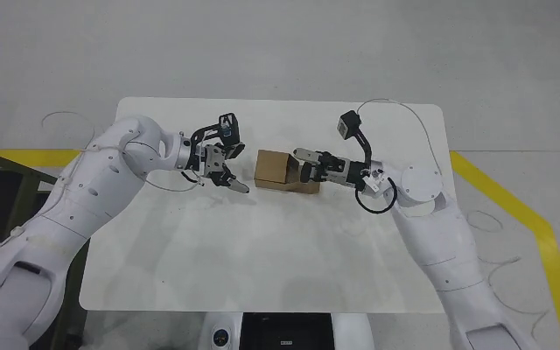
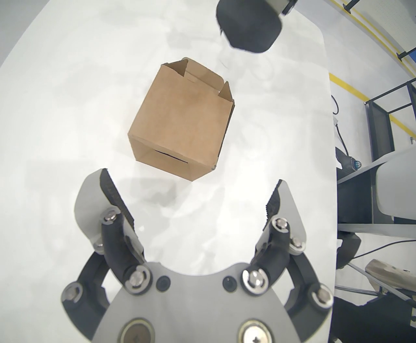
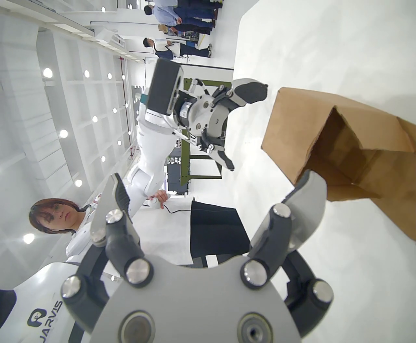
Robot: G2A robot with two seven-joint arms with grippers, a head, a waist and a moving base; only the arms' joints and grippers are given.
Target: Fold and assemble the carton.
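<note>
A brown carton (image 1: 276,169) lies on its side in the middle of the white table (image 1: 175,262). Its end towards the left arm is closed, with a slot (image 2: 170,156). The other end is open, with flaps spread (image 3: 357,169). My left gripper (image 2: 191,188) hovers open a short way from the carton's (image 2: 182,126) closed end, touching nothing; it also appears in the top view (image 1: 239,169). My right gripper (image 3: 213,185) is open at the carton's (image 3: 302,130) open end, one finger (image 3: 310,185) close beside a flap. In the top view the right gripper (image 1: 304,166) meets that end.
A dark part of the right arm (image 2: 250,22) hangs beyond the carton. A thin cable (image 1: 402,105) loops over the table's far right corner. Bare tabletop stretches in front of the carton up to the near edge (image 1: 262,308).
</note>
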